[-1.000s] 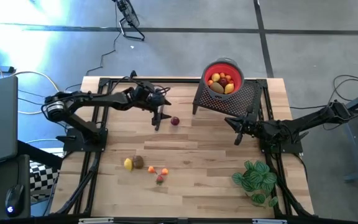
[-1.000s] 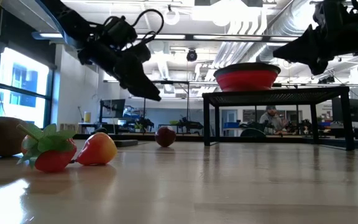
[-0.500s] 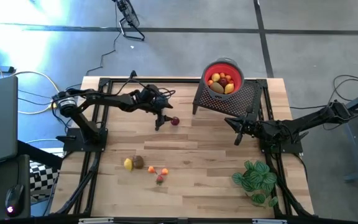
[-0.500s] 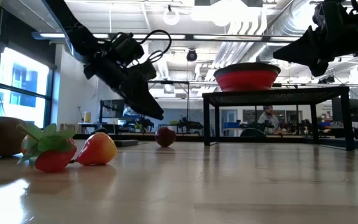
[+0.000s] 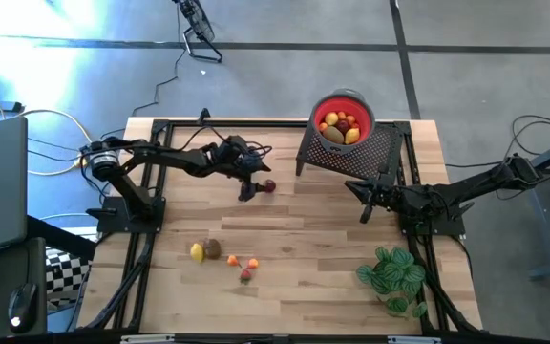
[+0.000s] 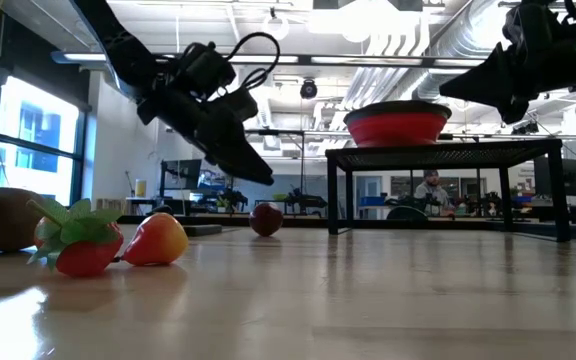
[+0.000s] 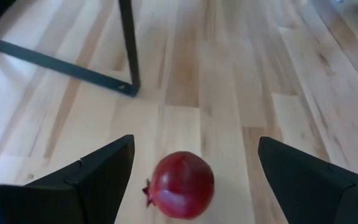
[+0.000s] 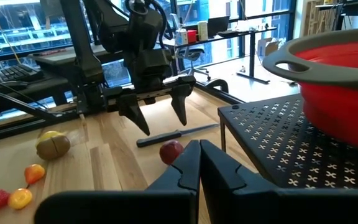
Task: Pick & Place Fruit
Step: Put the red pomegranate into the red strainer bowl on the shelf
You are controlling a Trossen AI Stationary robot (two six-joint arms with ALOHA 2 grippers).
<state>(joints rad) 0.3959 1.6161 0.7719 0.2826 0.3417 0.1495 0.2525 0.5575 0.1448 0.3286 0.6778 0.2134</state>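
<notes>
High view: left end effector (image 5: 249,189) sits over the back-middle of the counter (image 5: 313,239), fingers spread wide, holding nothing, with the dark red fruit (image 5: 269,185) just beside its tip. Right end effector (image 5: 367,206) is pinched shut and empty, in front of the black perforated stand (image 5: 366,153) that carries the red bowl (image 5: 343,100) full of fruit. Loose cluster near the front-left: yellow fruit (image 5: 197,252), brown fruit (image 5: 212,248), small orange and red pieces (image 5: 241,265); green plant (image 5: 392,274) at front-right. Wide bare wood between cluster, plant and stand; black frame rails run along the counter edges. Low view: left end effector (image 6: 253,165) hangs tilted above the red fruit (image 6: 265,218), not touching the wood; strawberry (image 6: 80,245) and orange piece (image 6: 158,238) close to the lens, bowl (image 6: 398,122) up on the stand. Left wrist view: red fruit (image 7: 181,184) lies between the two open fingers (image 7: 92,177), clear of both; a stand leg (image 7: 128,43) beyond. Right wrist view: closed fingers (image 8: 194,165) at bottom, thin dark knife (image 8: 174,135) and red fruit (image 8: 171,150) ahead. Against the earlier frames the left arm has reached further toward the red fruit; right arm and all fruit unchanged.
</notes>
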